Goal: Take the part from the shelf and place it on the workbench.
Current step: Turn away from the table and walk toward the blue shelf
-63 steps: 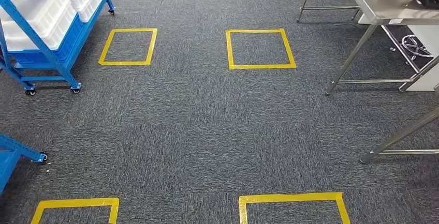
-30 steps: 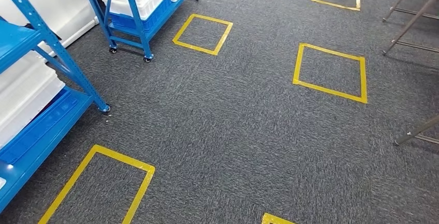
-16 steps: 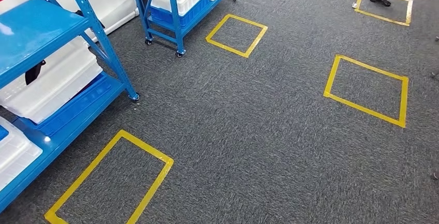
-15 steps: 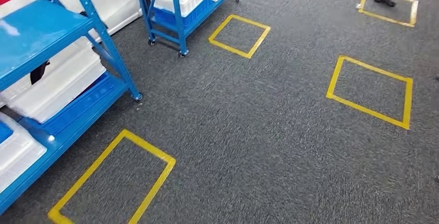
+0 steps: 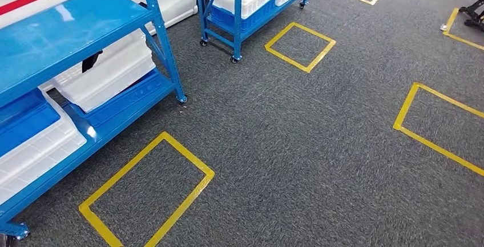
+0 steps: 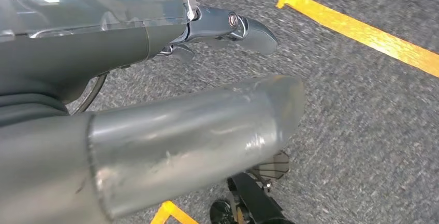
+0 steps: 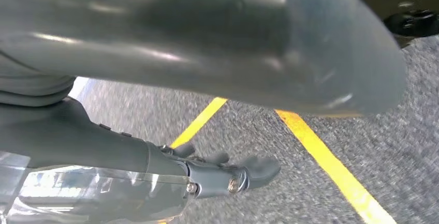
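I see both hands hanging empty over the carpet, left hand and right hand, fingers loosely apart. On the blue shelf, I can't pick out the part, so its weight and grip spot are anyone's guess

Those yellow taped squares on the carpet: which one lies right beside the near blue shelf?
The fully visible yellow square at the bottom, just off the near blue shelf. The others lie farther off.
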Available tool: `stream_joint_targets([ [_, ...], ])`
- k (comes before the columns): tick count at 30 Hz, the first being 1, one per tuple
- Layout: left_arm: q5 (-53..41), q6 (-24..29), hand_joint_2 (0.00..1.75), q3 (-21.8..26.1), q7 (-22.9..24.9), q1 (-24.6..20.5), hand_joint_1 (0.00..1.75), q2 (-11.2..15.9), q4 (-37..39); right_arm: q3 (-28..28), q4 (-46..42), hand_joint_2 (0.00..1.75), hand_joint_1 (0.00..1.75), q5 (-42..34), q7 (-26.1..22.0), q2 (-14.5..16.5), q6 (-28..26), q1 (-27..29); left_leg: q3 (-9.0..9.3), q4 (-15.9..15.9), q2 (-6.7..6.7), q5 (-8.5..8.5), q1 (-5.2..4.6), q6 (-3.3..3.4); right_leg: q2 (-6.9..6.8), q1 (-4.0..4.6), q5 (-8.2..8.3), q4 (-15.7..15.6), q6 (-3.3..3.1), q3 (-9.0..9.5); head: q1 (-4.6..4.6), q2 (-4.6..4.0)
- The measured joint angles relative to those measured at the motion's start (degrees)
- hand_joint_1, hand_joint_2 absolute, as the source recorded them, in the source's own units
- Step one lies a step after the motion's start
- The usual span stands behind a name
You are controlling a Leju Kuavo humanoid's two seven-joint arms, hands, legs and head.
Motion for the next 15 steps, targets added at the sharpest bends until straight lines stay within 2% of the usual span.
stream_joint_targets([
  [2,0.0,0.0,0.0,0.0,0.0,-0.16,0.0,0.0,0.0,-0.02,0.01,0.0,0.0,0.02,0.0,0.05,0.01,0.19,-0.34,-0.14,-1.09,0.43,0.02,0.62,2.97,-0.17,-4.02,6.48,0.29,-2.96,0.16,0.0],
  [3,0.0,0.0,0.0,0.0,0.0,-0.22,0.0,0.0,0.0,-0.03,0.02,0.0,0.0,0.03,0.01,0.05,0.01,0.3,-0.6,-0.11,-1.71,0.57,-0.04,0.78,3.61,-0.18,-5.82,10.45,0.3,-4.88,0.16,0.0],
  [4,0.0,0.0,0.0,0.0,0.01,-0.24,0.0,0.0,0.0,-0.04,0.02,0.0,0.0,0.04,0.04,0.05,0.01,0.39,-0.79,-0.08,-2.45,0.68,-0.09,0.83,3.88,-0.17,-6.75,13.52,0.28,-6.38,0.16,0.0],
  [5,0.0,0.0,0.0,0.01,0.02,-0.2,0.0,0.0,0.0,-0.05,0.02,0.0,0.0,0.07,0.07,0.06,0.01,0.45,-0.87,-0.05,-3.18,0.75,-0.13,0.8,3.98,-0.17,-6.44,14.56,0.18,-6.95,0.16,0.0],
  [6,0.0,0.01,0.0,0.01,0.04,-0.16,0.0,0.0,0.0,-0.06,0.02,0.0,0.0,0.1,0.1,0.07,0.02,0.49,-0.88,-0.03,-3.97,0.81,-0.15,0.74,4.15,-0.16,-5.02,13.41,0.0,-6.46,0.15,0.0],
  [7,0.0,0.01,0.0,0.02,0.05,-0.14,0.0,0.0,0.0,-0.07,0.02,0.0,0.0,0.14,0.13,0.07,0.02,0.51,-0.86,-0.02,-4.77,0.87,-0.15,0.64,4.62,-0.16,-2.81,10.14,-0.28,-4.96,0.16,0.0],
  [9,0.0,0.01,0.0,0.02,0.07,-0.19,0.0,-0.07,0.0,-0.1,0.02,0.0,0.0,0.22,0.13,0.03,0.03,0.55,-0.95,0.03,-6.25,1.04,-0.16,0.27,7.42,-0.13,0.94,2.05,-0.96,-1.36,0.14,0.0],
  [10,0.0,0.0,0.0,0.02,0.09,-0.24,0.0,-0.11,0.0,-0.12,0.02,0.0,0.0,0.25,0.13,0.0,0.03,0.55,-1.11,0.04,-6.9,1.16,-0.14,-0.04,8.52,-0.07,1.83,-0.58,-1.17,-0.27,0.17,0.0],
  [11,0.0,0.0,0.0,0.03,0.12,-0.24,0.0,-0.14,0.0,-0.14,0.01,0.0,0.0,0.26,0.14,-0.03,0.03,0.52,-1.28,-0.01,-7.5,1.29,-0.07,-0.39,9.19,0.03,2.03,-1.76,-1.3,0.19,0.17,0.0],
  [13,0.0,0.01,0.0,0.05,0.18,-0.1,0.0,-0.08,0.0,-0.15,0.01,0.0,0.0,0.29,0.14,0.0,0.03,0.36,-1.56,-0.32,-8.68,1.67,0.02,-1.22,8.04,0.06,2.29,-2.22,-1.62,0.31,0.23,0.0],
  [14,0.0,0.01,0.0,0.07,0.19,0.0,0.0,-0.04,0.0,-0.15,0.0,0.0,0.0,0.31,0.14,0.05,0.03,0.3,-1.76,-0.17,-8.19,1.54,-0.03,-1.5,7.29,-0.02,2.56,-2.6,-1.93,0.45,0.19,0.0],
  [15,0.0,0.0,0.0,0.08,0.19,0.05,0.0,-0.01,0.0,-0.15,0.0,0.0,0.0,0.34,0.11,0.11,0.04,0.31,-2.3,0.83,-6.9,0.73,-0.16,-1.71,6.43,-0.12,2.84,-3.02,-2.32,0.56,0.04,0.0],
])
